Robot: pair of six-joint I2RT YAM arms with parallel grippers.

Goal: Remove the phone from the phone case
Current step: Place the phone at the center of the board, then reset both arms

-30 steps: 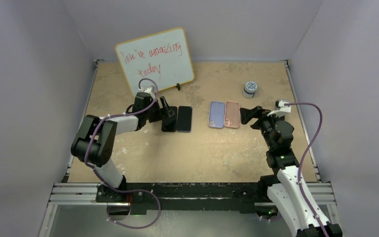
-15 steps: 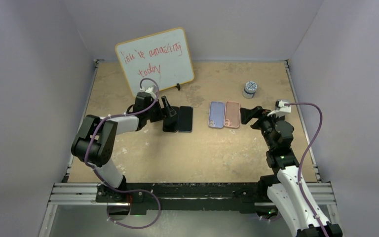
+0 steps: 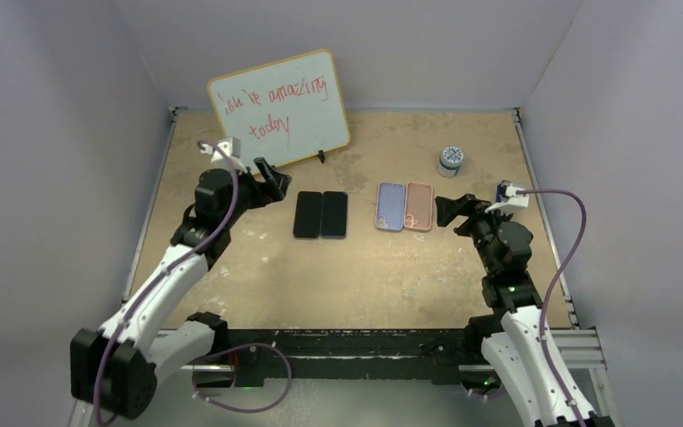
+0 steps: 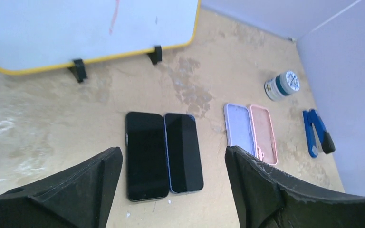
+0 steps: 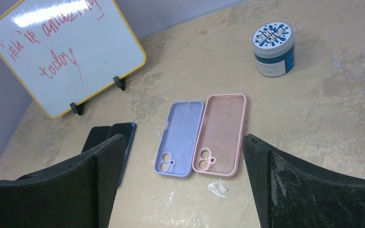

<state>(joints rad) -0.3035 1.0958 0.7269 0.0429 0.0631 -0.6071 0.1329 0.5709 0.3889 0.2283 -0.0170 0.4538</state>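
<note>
Black phone [image 3: 308, 214] and blue-edged phone [image 3: 333, 214] lie flat, touching; lilac case [image 3: 391, 206] and pink case [image 3: 419, 206] lie likewise to their right. Bare table [image 3: 362, 233] between the pairs gives passage. Whiteboard [image 3: 280, 108] stands upright behind the phones. Jar [image 3: 450, 159] stands behind the cases, apart.

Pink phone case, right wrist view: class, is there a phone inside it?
No, the pink phone case lies empty, its bare inner surface and camera cutout showing.
</note>
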